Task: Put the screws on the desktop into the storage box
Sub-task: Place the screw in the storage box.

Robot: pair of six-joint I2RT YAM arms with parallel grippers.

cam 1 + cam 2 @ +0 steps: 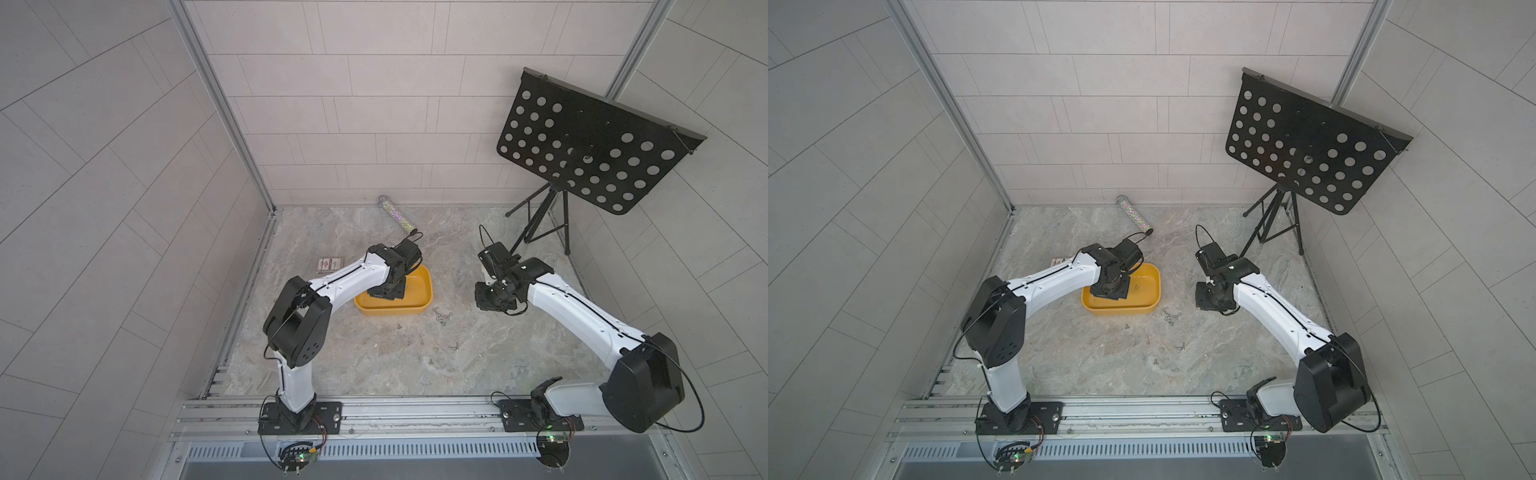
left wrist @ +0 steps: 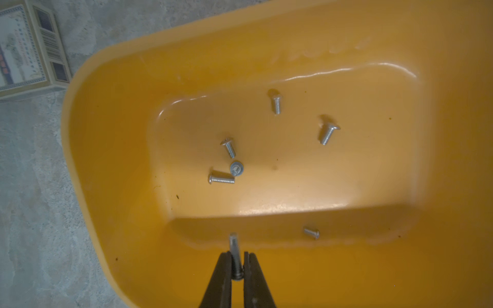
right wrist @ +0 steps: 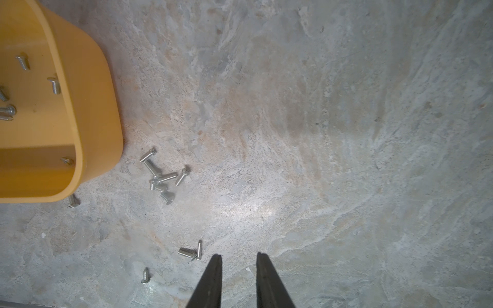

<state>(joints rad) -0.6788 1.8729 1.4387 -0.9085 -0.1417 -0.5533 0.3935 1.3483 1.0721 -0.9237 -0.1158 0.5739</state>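
The yellow storage box (image 1: pixel 428 291) (image 1: pixel 1156 286) stands mid-desktop (image 1: pixel 374 357). My left gripper (image 2: pixel 237 257) hangs over the box's inside, shut on one screw (image 2: pixel 234 253) that sticks out past the fingertips. Several screws (image 2: pixel 229 147) lie on the box floor (image 2: pixel 346 173). A cluster of loose screws (image 1: pixel 441 316) (image 3: pixel 162 177) lies on the desktop just off the box's corner. Two more screws (image 3: pixel 190 252) and a single screw (image 3: pixel 145 276) lie nearer my right gripper (image 3: pixel 238 257). It is open above bare desktop, holding nothing.
A printed card box (image 1: pixel 329 264) (image 2: pixel 29 48) lies beside the storage box on its left. A glittery tube (image 1: pixel 397 215) rests by the back wall. A black perforated music stand (image 1: pixel 590 145) on a tripod (image 1: pixel 540 224) fills the back right corner.
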